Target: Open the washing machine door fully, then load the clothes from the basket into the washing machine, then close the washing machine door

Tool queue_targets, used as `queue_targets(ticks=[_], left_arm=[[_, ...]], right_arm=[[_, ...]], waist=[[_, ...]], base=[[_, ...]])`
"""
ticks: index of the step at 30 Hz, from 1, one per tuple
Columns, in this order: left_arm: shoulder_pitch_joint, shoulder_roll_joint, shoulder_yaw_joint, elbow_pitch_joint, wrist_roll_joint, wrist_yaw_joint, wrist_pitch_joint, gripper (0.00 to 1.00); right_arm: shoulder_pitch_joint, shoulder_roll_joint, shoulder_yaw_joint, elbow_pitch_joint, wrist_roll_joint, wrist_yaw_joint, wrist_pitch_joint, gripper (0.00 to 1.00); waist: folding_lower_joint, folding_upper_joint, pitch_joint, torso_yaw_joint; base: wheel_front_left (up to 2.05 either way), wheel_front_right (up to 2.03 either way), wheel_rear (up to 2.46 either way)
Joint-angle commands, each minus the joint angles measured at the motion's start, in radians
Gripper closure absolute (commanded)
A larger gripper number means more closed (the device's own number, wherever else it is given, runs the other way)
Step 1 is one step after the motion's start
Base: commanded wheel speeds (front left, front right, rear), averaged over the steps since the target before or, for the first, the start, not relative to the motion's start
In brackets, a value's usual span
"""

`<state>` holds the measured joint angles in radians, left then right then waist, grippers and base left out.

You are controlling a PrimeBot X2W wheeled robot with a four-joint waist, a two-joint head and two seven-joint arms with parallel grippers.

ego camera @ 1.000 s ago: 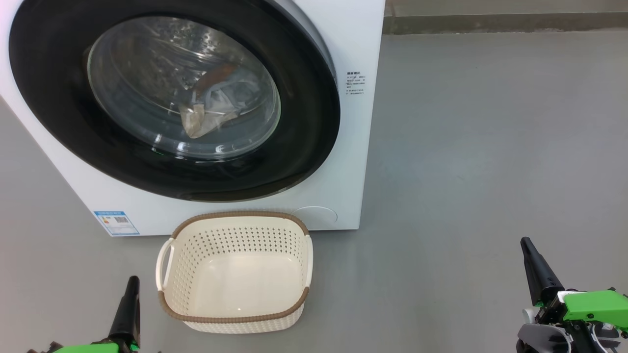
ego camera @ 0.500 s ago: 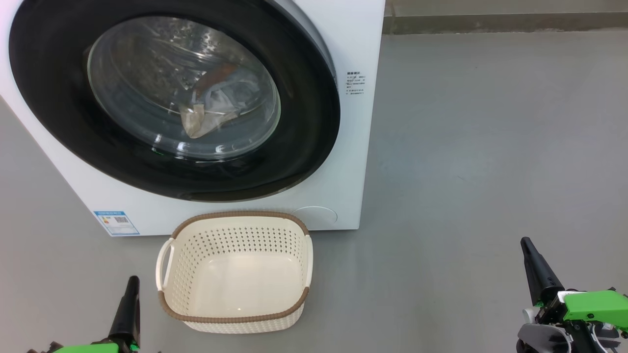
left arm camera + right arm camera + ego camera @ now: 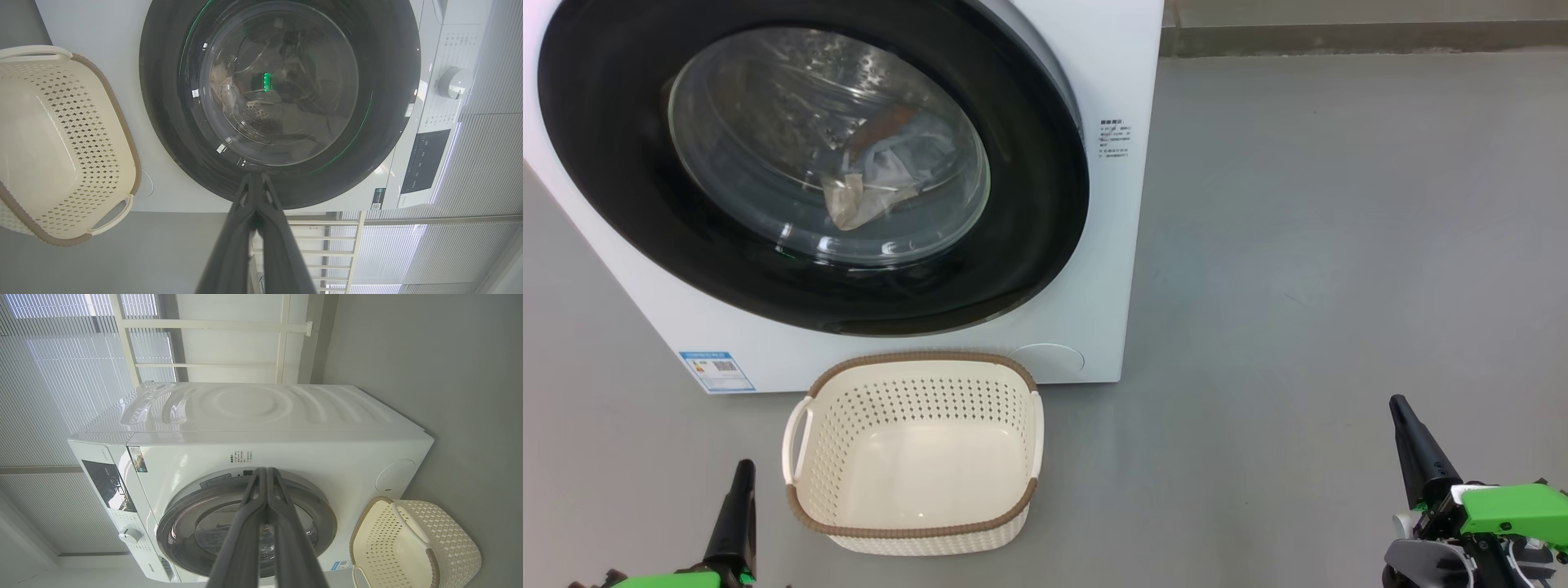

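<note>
On the white washing machine (image 3: 1119,245) you have the glossy round door (image 3: 1029,204) shut, with crumpled clothes (image 3: 882,171) behind its bulging glass. The perforated cream basket (image 3: 923,357) sits just before the machine. Beside it are the left gripper (image 3: 742,478) and right gripper (image 3: 1403,412), each pinched closed on nothing.

The closed washing machine door (image 3: 813,163) fills the front of the washing machine (image 3: 1111,245), its black rim and glass barring any way inside. The basket (image 3: 915,357) stands on the floor (image 3: 1339,245) just before the machine's base, below the door, its top open. Right of the machine, bare floor runs unobstructed to the wall (image 3: 1339,12); open floor also flanks the basket.
</note>
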<state>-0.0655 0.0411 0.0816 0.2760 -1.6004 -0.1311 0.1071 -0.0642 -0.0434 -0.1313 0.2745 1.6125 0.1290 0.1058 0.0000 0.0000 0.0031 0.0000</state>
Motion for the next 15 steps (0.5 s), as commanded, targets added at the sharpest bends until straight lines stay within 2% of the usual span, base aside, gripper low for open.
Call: queue_targets(ticks=[1, 15], left_arm=[[-0.042, 0.009, 0.032, -0.031, -0.008, 0.0, 0.006, 1.0], [-0.042, 0.009, 0.032, -0.031, -0.008, 0.0, 0.006, 1.0]], right_arm=[[-0.044, -0.008, 0.018, -0.03, -0.003, 0.002, 0.007, 1.0], [-0.044, -0.008, 0.018, -0.03, -0.004, 0.002, 0.007, 1.0]], waist=[[0.0, 0.0, 0.0, 0.0], [0.0, 0.0, 0.0, 0.0]], base=[[0.0, 0.0, 0.0], [0.0, 0.0, 0.0]])
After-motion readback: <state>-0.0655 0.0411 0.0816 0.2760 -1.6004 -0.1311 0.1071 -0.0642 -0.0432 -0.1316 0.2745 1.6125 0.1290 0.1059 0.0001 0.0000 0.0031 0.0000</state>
